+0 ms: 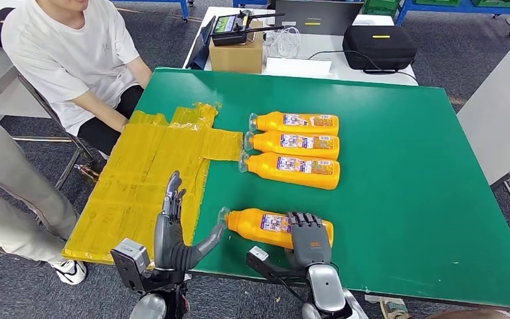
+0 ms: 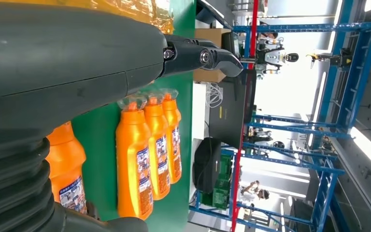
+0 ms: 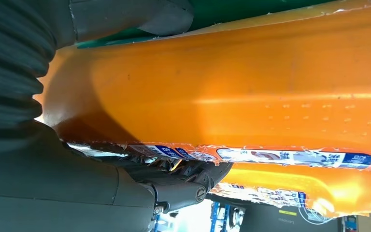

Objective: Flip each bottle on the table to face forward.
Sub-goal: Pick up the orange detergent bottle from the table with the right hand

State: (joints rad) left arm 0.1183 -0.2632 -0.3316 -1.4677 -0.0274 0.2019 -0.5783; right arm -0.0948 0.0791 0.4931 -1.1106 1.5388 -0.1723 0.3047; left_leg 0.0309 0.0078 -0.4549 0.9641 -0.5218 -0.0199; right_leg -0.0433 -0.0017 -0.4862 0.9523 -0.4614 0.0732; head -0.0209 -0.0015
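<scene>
Right hand (image 1: 310,240) wrapped over base end of nearest bottle (image 1: 265,222), gripping it. Bottle lying at front edge of green table (image 1: 398,166), long axis left-right, cap toward left hand (image 1: 172,229). Left hand open, holding nothing, just beside the cap. Three other bottles (image 1: 292,150) farther back, parallel.

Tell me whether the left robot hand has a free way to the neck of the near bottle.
Probably yes. The left robot hand is open beside the clear cap end of the near bottle, with nothing between them. The right robot hand grips the bottle's base end, leaving the neck uncovered.
</scene>
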